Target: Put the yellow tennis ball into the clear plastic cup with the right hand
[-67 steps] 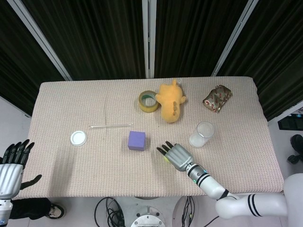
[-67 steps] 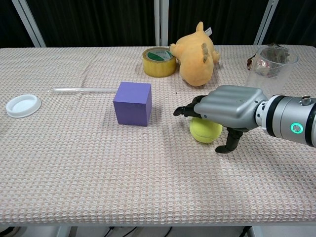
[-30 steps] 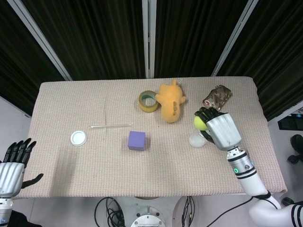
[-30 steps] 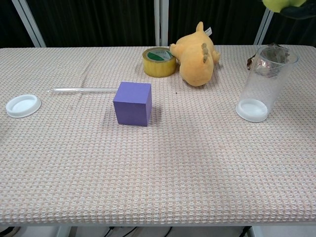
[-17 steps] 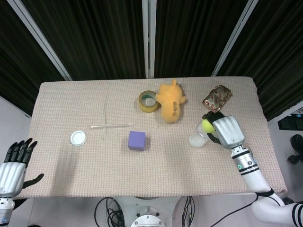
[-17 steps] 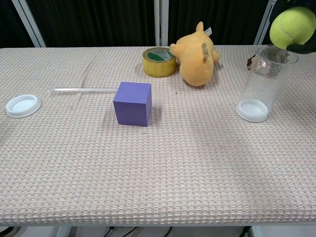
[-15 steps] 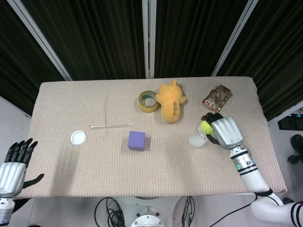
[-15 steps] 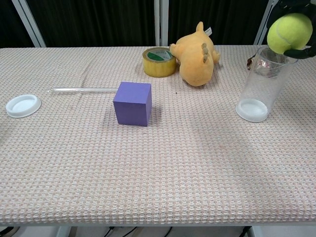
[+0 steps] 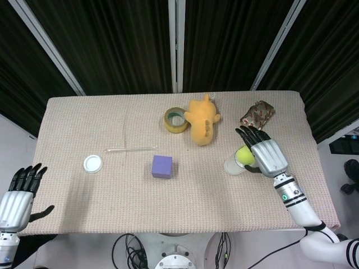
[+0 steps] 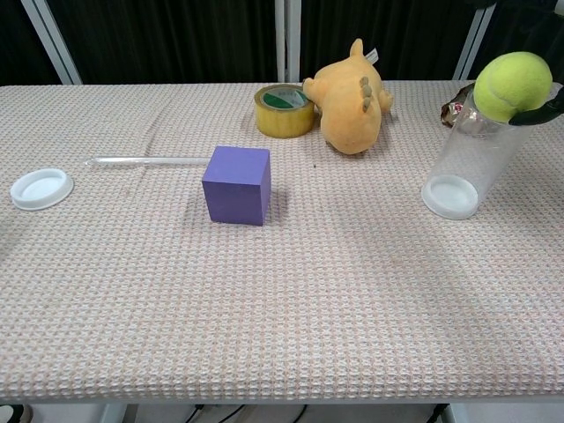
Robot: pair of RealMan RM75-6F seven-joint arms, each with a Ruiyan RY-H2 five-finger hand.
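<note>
**A:** Where is the yellow tennis ball just now?

**B:** It sits at the mouth of the clear plastic cup, resting on the rim, most of it above the cup. In the chest view a dark fingertip shows at the ball's right edge, touching or nearly touching it.

**A:** And the right hand?

**B:** It hangs over the cup. In the head view its fingers are stretched out flat and apart, reaching past the ball rather than wrapped around it, so it looks open. Whether that one fingertip presses the ball, I cannot tell.

**A:** The cup itself?

**B:** Standing on the bench, tilted a little, its white base down.

**A:** What lies around the cup?

**B:** An orange plush toy behind it and to its left, with a roll of yellow tape just beside the toy. A crinkled foil packet lies behind the cup. Well to the cup's left stand a purple cube, a clear rod and a white lid.

**A:** The left hand?

**B:** Far from the cup, off the bench's near left corner, fingers spread, holding nothing.
</note>
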